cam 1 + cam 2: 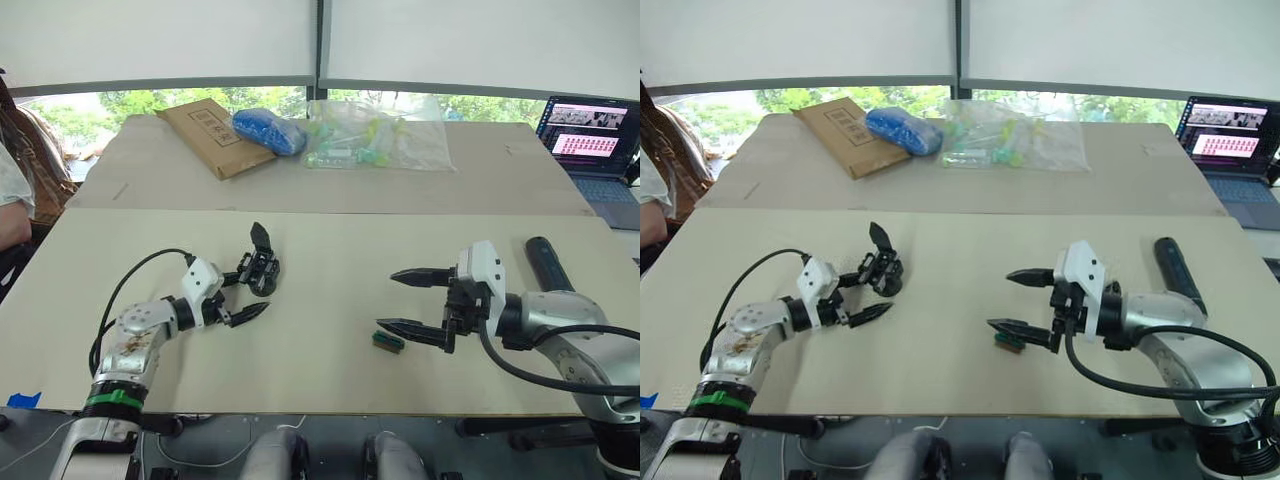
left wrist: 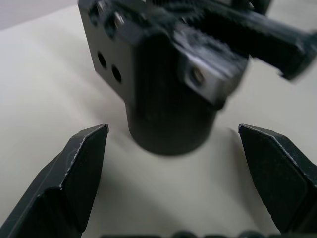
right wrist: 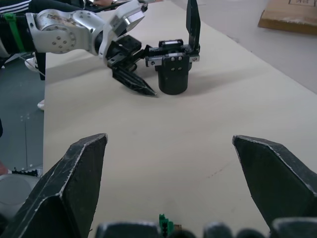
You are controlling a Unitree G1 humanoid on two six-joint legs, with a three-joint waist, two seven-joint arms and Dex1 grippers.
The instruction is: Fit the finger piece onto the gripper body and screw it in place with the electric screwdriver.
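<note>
Beige worktop carries everything: our left gripper has its fingers spread, empty, around the gripper body, while our right gripper hangs released over a small green block. We judge the body rigid, light plastic and metal, best held by its round base; the electric screwdriver lies beyond our right arm.

A robotics lab or office workspace is indicated — pale work tables are set before large windows with lowered blinds. An open laptop displaying camera feeds is placed at the table edge, and a cardboard envelope and bagged supplies are laid out — typical bench clutter.
</note>
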